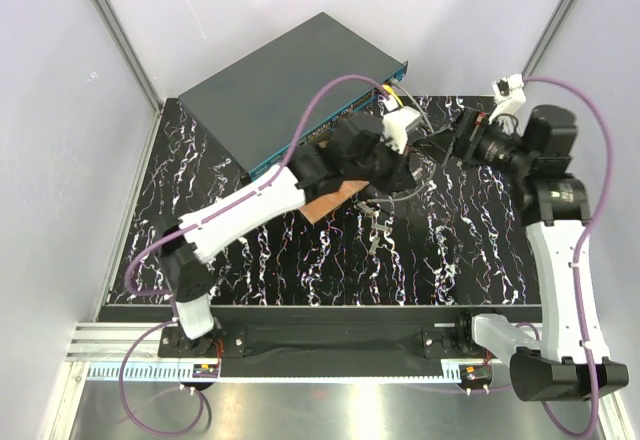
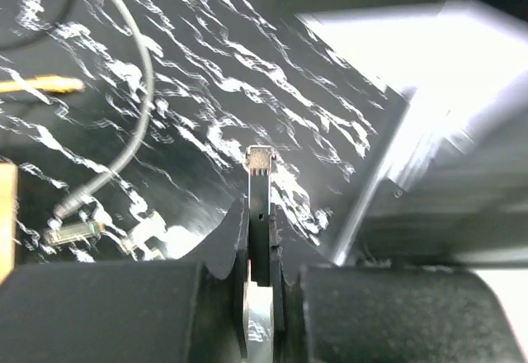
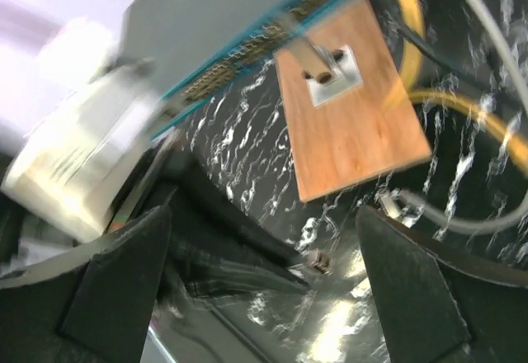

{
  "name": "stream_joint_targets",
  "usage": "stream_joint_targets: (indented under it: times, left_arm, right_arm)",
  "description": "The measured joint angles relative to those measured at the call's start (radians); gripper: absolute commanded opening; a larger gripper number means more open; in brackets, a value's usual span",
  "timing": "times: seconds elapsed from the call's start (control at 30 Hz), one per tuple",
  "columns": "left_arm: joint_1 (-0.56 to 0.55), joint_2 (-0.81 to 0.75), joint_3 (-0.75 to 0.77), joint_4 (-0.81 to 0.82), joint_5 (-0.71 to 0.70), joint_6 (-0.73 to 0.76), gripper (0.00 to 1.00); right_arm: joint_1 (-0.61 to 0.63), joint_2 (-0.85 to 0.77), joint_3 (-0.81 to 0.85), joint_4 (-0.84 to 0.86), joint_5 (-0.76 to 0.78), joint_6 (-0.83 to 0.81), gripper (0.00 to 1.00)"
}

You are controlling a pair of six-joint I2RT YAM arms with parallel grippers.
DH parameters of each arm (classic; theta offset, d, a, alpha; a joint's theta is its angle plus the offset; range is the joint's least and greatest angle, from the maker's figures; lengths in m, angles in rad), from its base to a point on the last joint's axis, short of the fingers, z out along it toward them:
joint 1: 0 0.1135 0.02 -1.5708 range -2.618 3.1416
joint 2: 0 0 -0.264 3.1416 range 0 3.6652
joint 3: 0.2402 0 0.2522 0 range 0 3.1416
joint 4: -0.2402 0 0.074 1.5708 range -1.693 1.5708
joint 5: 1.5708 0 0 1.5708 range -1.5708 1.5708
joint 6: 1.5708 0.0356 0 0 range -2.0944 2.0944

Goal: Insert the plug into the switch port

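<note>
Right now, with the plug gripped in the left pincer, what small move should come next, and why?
Probably swing the left pincer toward the switch ports until the plug faces one. The plug is clamped in its jaws, yet its tip stands over the marbled mat, no port ahead of it. The right pincer is open and empty.

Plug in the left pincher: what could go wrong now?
The plug sticks far out of the left gripper, so it might tilt or slip when pushed. The brown plate lies close before the switch ports, so the plug could bump it. The loose grey cable nearby might snag.
</note>
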Motion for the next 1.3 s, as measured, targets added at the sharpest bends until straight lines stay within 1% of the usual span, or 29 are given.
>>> stream_joint_targets:
  times: [0.13,0.17,0.27,0.37,0.47,0.53,0.63,0.7,0.73,0.77,0.83,0.97,1.17,1.2,1.3]
  left_arm:
    - [0.038,-0.092,-0.052,-0.039,0.151,-0.015,0.02]
    - [0.043,-0.127,-0.078,-0.048,0.187,-0.018,0.02]
    - [0.045,-0.224,-0.158,-0.057,0.3,-0.029,0.0]
    - [0.047,-0.276,-0.206,-0.054,0.414,-0.049,0.01]
    - [0.061,-0.289,-0.24,-0.032,0.517,-0.083,0.0]
    - [0.067,-0.289,-0.263,-0.021,0.562,-0.111,0.0]
    - [0.072,-0.289,-0.312,0.004,0.606,-0.157,0.0]
    - [0.072,-0.289,-0.351,0.017,0.631,-0.192,0.0]
    - [0.072,-0.288,-0.367,0.019,0.64,-0.208,0.0]
    - [0.072,-0.283,-0.375,0.02,0.649,-0.223,0.0]
    - [0.072,-0.268,-0.377,0.032,0.663,-0.252,0.0]
    - [0.072,-0.228,-0.362,0.063,0.687,-0.292,0.0]
    - [0.092,-0.191,-0.35,0.09,0.689,-0.339,0.0]
    - [0.098,-0.186,-0.349,0.099,0.689,-0.348,0.0]
    - [0.109,-0.17,-0.349,0.118,0.689,-0.369,0.0]
  right_arm:
    - [-0.01,-0.007,0.143,-0.102,-0.142,-0.265,1.0]
    - [-0.008,-0.013,0.175,-0.14,-0.178,-0.347,1.0]
    - [-0.008,-0.034,0.247,-0.297,-0.265,-0.61,1.0]
    - [-0.008,-0.055,0.27,-0.465,-0.324,-0.88,1.0]
    - [-0.008,-0.087,0.262,-0.62,-0.362,-1.145,1.0]
    - [-0.008,-0.102,0.258,-0.692,-0.367,-1.315,1.0]
    - [-0.008,-0.115,0.26,-0.741,-0.364,-1.55,1.0]
    - [-0.008,-0.124,0.26,-0.763,-0.357,-1.691,0.96]
    - [-0.008,-0.127,0.26,-0.77,-0.354,-1.749,0.87]
    - [-0.008,-0.129,0.258,-0.776,-0.353,-1.803,0.83]
    - [0.006,-0.13,0.248,-0.782,-0.339,-1.883,0.79]
    - [0.057,-0.11,0.201,-0.784,-0.307,-1.995,0.76]
    - [0.121,-0.055,0.162,-0.784,-0.285,-2.07,0.7]
    - [0.134,-0.051,0.155,-0.784,-0.278,-2.076,0.67]
    - [0.172,-0.053,0.133,-0.784,-0.266,-2.092,0.64]
